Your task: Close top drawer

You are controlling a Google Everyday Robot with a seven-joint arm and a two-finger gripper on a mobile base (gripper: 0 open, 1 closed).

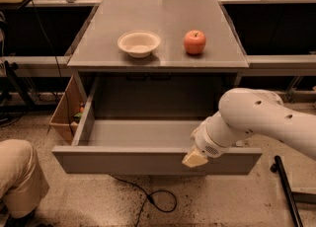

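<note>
1. Leaning by the bench's left edge, a cardboard box stands beside the cabinet.
2. Below the bench's front edge, the top drawer is pulled far out. By my reading, some of the closing is done already.
3. A white bowl sits near the middle of the bench top, with a red apple to its right.
4. Under the front right corner, the gripper is at the drawer front's upper rim, seemingly touching it. I cannot tell whether it is spread or closed. An inward push remains.
</note>
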